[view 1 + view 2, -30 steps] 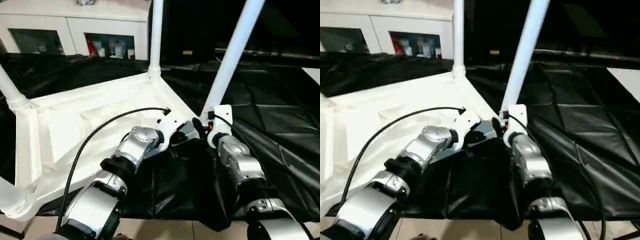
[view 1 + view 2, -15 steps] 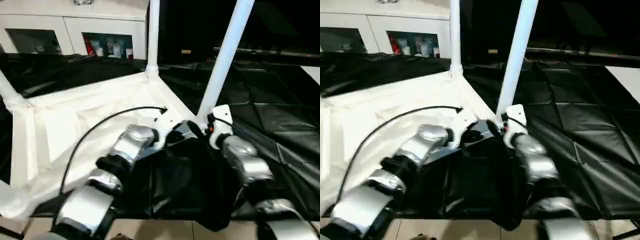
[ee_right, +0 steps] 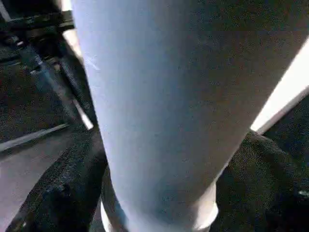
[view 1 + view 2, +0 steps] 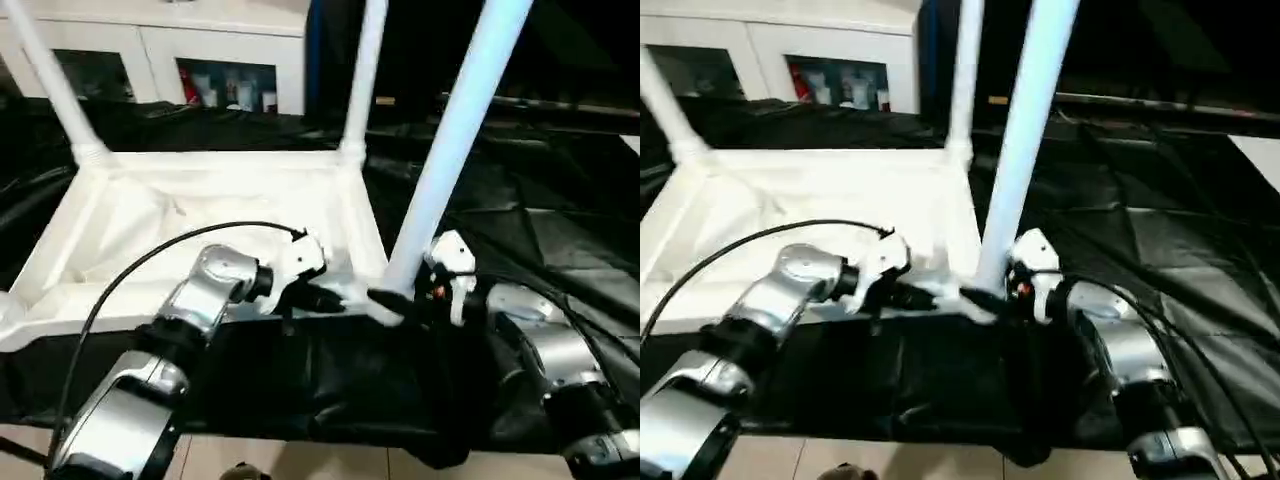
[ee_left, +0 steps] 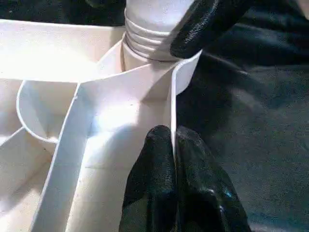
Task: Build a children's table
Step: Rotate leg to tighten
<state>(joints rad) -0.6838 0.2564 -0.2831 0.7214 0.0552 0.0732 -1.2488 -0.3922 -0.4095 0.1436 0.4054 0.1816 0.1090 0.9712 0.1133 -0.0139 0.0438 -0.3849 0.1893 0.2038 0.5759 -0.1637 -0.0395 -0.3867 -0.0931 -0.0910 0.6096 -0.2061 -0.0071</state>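
Seating of nearest leg in corner socket.

Upturned white ribbed plastic tabletop (image 4: 200, 200) on black sheet (image 4: 560, 250). Left gripper (image 5: 171, 159) pinched on rim wall; right gripper (image 3: 159, 193), widened since a second ago, loosely around white tubular leg (image 4: 455, 150): leg probably seated.

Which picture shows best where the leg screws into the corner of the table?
The left wrist view: the leg's ribbed end sits in the round corner socket, close up. The eye views show that corner between the arms; the right wrist view shows the leg's shaft.
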